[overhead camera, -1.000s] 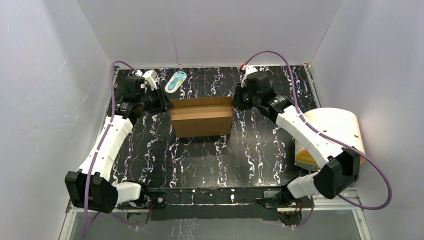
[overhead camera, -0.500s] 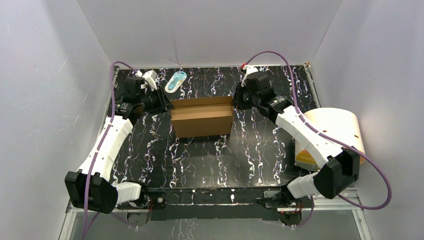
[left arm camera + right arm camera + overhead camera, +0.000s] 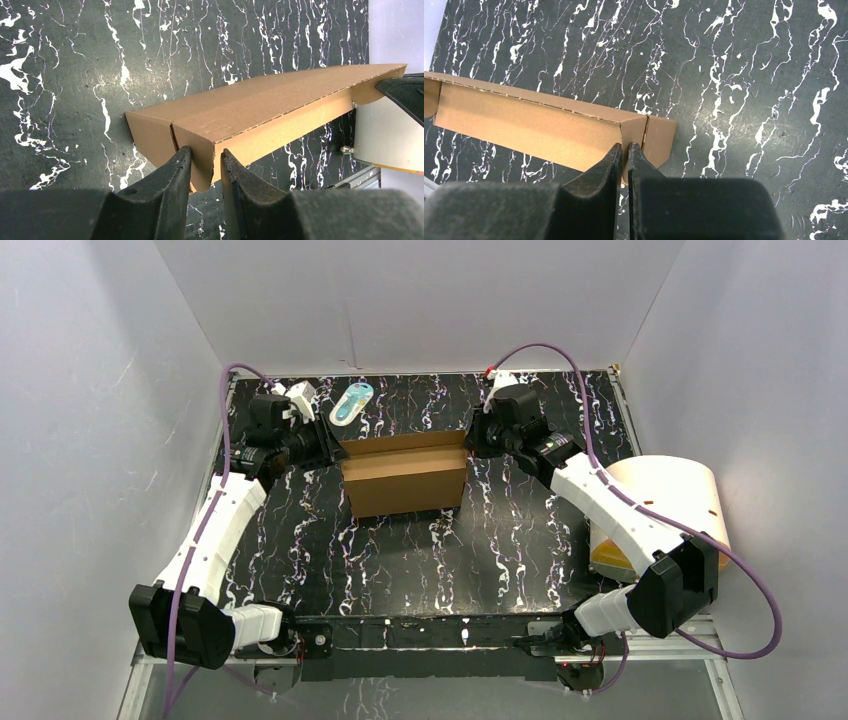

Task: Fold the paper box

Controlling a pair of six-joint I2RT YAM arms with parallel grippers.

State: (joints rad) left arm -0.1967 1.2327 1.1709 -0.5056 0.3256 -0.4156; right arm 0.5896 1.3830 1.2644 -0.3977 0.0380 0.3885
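Top external view shows you the black marbled table [image 3: 450,550] with the paper box [image 3: 405,475] lying in its back half, between the two arms. It is a partly folded brown cardboard shape, long side running left to right, with a raised wall along the back.

To the right, at the table's edge and well apart from the box, a cream cylinder [image 3: 665,505] lies on its side on an orange base.

Your left gripper [image 3: 335,448] meets the box at its left end. From the left wrist, the fingers [image 3: 180,170] stand part open around the folded corner of the box [image 3: 260,105], with a gap between the cardboard and the right finger.

Your right gripper [image 3: 470,445] meets the right end. From the right wrist, its jaws stand almost together, pinching the thin cardboard edge [image 3: 524,125] at the corner crease.

A small white-and-blue oval item [image 3: 352,403] lies behind the box near the back wall; its print is too small to read.

Since a second ago the box has not shifted, and the right wrist has edged slightly toward the box.
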